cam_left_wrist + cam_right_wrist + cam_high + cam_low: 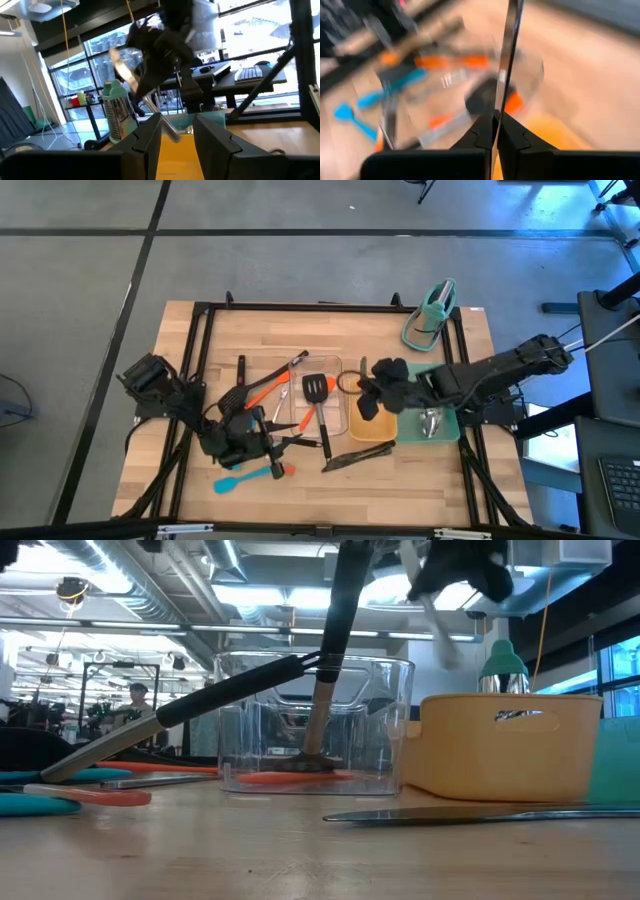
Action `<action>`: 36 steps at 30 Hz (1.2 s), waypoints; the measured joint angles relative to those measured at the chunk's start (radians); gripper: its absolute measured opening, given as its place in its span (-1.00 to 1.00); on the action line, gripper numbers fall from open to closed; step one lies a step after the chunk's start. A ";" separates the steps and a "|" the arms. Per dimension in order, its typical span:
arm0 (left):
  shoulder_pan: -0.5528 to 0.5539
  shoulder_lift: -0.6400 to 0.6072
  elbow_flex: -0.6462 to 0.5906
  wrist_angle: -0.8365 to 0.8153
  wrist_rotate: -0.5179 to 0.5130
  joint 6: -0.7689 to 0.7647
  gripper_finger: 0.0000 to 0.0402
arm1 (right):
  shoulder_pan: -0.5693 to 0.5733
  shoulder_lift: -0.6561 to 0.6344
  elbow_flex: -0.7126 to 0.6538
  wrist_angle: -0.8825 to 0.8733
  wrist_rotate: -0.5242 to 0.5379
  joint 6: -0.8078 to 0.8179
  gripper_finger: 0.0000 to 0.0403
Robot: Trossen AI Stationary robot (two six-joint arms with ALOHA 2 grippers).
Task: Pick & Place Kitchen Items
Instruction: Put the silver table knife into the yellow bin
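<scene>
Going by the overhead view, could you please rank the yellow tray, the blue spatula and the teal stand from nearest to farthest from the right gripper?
1. Yellow tray: right under the right gripper.
2. Teal stand: far corner, on the right arm's side.
3. Blue spatula: near edge, under the left arm.

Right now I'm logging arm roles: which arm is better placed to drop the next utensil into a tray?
The right: its claw is shut on a thin steel utensil over the yellow tray. The left claw holds nothing visible.

An industrial lab: exposed ceiling ducts, strip lights, and computer desks by big windows.
</scene>
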 joint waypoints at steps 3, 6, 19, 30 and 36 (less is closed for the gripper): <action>-0.029 0.000 0.000 -0.004 -0.047 0.025 -0.48 | -0.074 0.000 0.001 -0.069 -0.167 0.054 -0.97; -0.047 0.000 0.000 -0.018 -0.065 0.031 -0.47 | -0.131 0.000 0.002 -0.167 -0.255 0.084 -0.97; -0.057 0.002 0.000 -0.103 -0.069 -0.033 -0.49 | -0.254 0.189 0.002 -0.214 -0.577 0.011 -0.97; -0.055 0.002 0.000 -0.144 -0.077 -0.055 -0.50 | -0.290 0.231 0.002 -0.264 -0.613 0.003 -0.97; -0.054 0.002 0.000 -0.154 -0.086 -0.060 -0.51 | -0.313 0.236 0.002 -0.260 -0.616 -0.022 -0.97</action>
